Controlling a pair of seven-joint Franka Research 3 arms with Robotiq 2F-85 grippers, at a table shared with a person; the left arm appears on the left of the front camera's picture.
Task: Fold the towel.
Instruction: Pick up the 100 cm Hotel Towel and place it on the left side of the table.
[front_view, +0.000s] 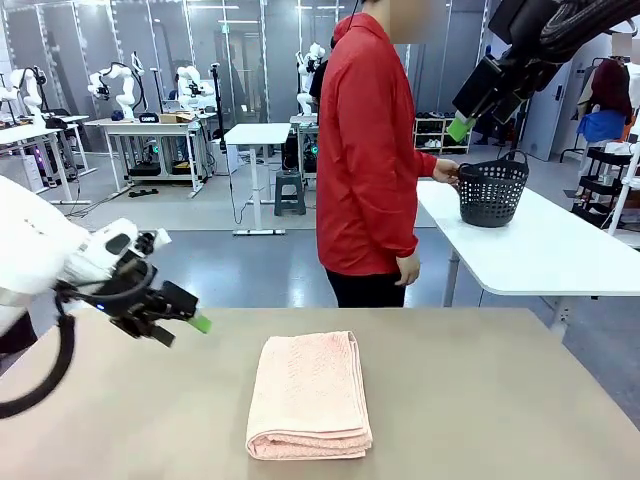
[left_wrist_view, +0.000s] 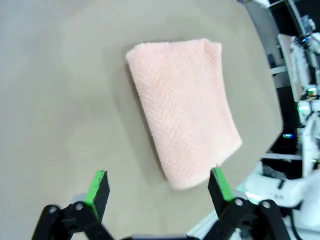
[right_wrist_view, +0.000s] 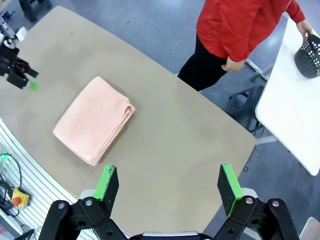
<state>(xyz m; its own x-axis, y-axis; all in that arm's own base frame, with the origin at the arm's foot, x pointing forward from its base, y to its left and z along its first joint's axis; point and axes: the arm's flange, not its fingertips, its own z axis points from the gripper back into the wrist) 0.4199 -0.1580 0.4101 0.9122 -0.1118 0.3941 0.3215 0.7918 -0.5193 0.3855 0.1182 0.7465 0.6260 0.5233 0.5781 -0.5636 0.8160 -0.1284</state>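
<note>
The pale pink towel (front_view: 308, 395) lies folded into a thick rectangle on the tan table (front_view: 480, 400), near the front middle. My left gripper (front_view: 182, 328) hovers open above the table to the towel's left, holding nothing. In the left wrist view the towel (left_wrist_view: 185, 107) lies just beyond the open left gripper (left_wrist_view: 159, 189), its near corner by one green pad. My right gripper (front_view: 462, 125) is raised high at the upper right. The right wrist view looks down past the open right gripper (right_wrist_view: 167, 182) at the towel (right_wrist_view: 92, 120) and the left gripper (right_wrist_view: 22, 77) far below.
A person in a red jacket (front_view: 365, 150) stands at the table's far edge, one hand on a black basket (front_view: 490, 190) on a white side table (front_view: 560, 250) at the back right. Bare tan tabletop surrounds the towel.
</note>
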